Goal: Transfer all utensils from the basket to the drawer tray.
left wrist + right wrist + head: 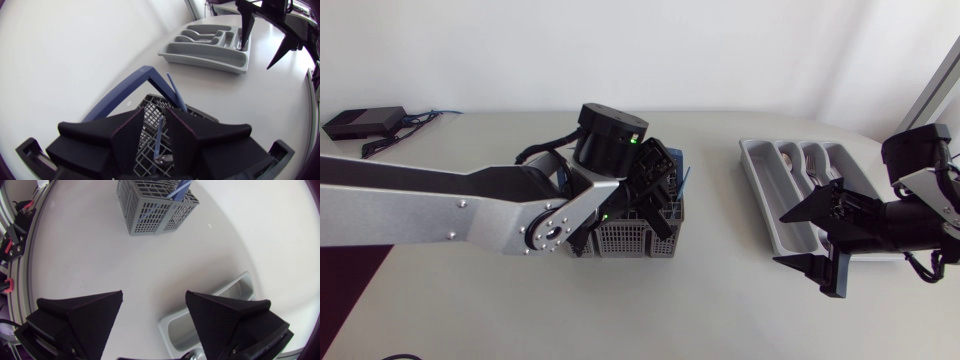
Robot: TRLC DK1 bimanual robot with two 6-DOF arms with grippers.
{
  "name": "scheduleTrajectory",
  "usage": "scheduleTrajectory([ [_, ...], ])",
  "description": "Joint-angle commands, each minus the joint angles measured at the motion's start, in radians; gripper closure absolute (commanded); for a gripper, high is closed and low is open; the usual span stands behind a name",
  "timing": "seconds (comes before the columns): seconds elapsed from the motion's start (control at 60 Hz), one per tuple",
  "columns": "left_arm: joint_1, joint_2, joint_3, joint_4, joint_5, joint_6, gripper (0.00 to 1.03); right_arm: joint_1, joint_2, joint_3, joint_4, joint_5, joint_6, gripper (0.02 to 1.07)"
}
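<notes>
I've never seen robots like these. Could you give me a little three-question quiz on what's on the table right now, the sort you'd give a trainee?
1. True or false: the right gripper is holding a utensil.
2. What lies in the grey drawer tray? A. metal spoons B. plates C. nothing
3. Fill the gap: the left gripper hangs over the grey mesh ____, its fingers either side of a blue-handled utensil.

Key
1. False: it is open and empty.
2. A
3. basket
</notes>
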Motion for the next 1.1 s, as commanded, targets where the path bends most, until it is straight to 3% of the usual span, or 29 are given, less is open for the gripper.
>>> scheduleTrajectory([
  [0.0,0.004,0.012,-0.036,0.002,-0.011,0.019,0.79,0.01,-0.004,-0.029,0.01,0.003,0.018,0.16],
  [0.2,0.013,-0.001,-0.056,0.021,-0.011,0.011,1.0,0.028,-0.006,-0.041,0.031,0.009,0.025,0.16],
  [0.783,0.03,-0.197,-0.128,0.042,0.012,-0.02,1.0,0.139,-0.043,-0.067,0.05,0.056,0.11,0.16],
  [1.083,0.022,-0.26,-0.086,0.056,0.031,-0.07,1.0,0.185,-0.075,-0.064,0.064,0.066,0.174,0.16],
])
